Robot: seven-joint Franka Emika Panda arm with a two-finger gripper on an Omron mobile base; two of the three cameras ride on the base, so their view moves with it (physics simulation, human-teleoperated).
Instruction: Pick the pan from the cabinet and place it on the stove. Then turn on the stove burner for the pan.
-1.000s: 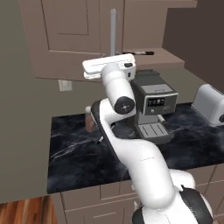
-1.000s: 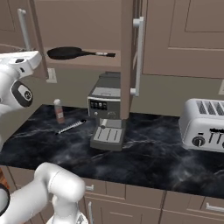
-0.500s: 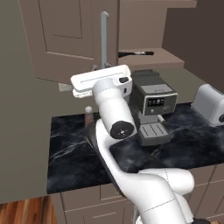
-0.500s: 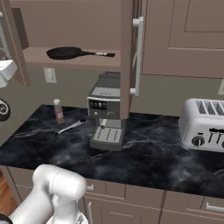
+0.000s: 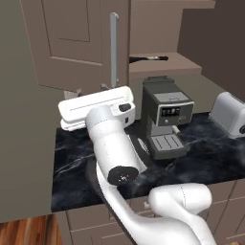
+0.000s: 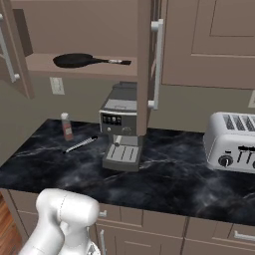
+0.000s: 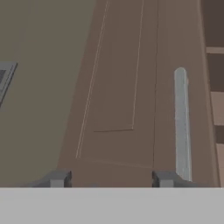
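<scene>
A: Where is the pan [image 6: 78,60]?
B: Upper left of the right base view, flat on the open cabinet [image 6: 89,30] shelf, handle pointing right. The fetching step is in hand; nothing is gripped.

A: And the gripper [image 7: 109,178]?
B: Bottom of the hand view: tips spread well apart, empty, facing a door panel beside its silver bar handle [image 7: 181,122].

A: What does the next move call for?
B: Probably swinging round the open door [image 5: 76,43] toward the shelf. The coffee machine [image 6: 121,127] stands below it; toaster [image 6: 234,142], small bottle [image 6: 65,126] sit aside
</scene>
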